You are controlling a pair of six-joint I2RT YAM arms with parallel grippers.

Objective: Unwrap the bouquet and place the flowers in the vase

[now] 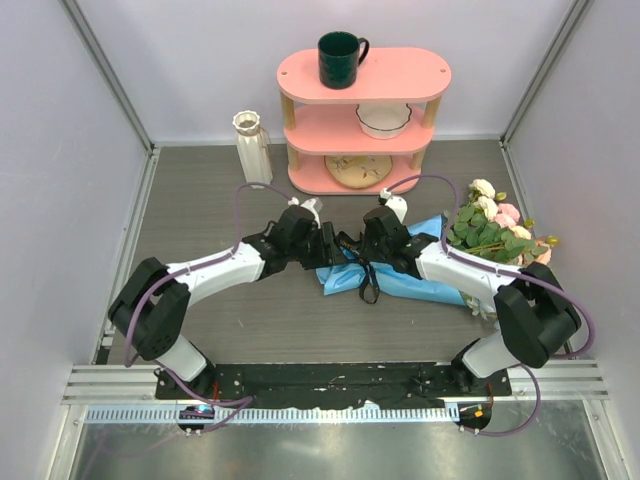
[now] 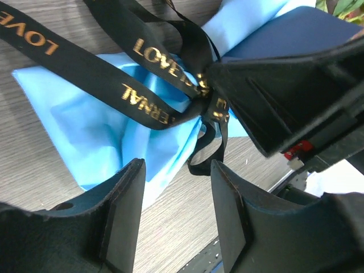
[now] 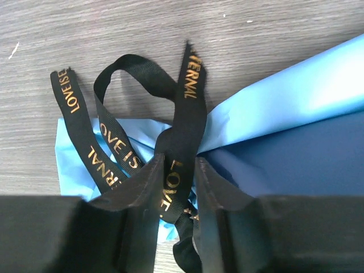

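R gripper (image 3: 179, 187) is closing on black ribbon (image 3: 187, 114) at knot of bouquet (image 1: 420, 275), laid on table (image 1: 250, 320) centre-right. L gripper (image 2: 176, 187) is spread, ribbon loop just beyond its tips. Behind, at left, vase (image 1: 252, 147) is seen upright.

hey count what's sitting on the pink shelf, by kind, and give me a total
Dark green mug: 1
White bowl: 1
Tan round plate: 1
Total: 3
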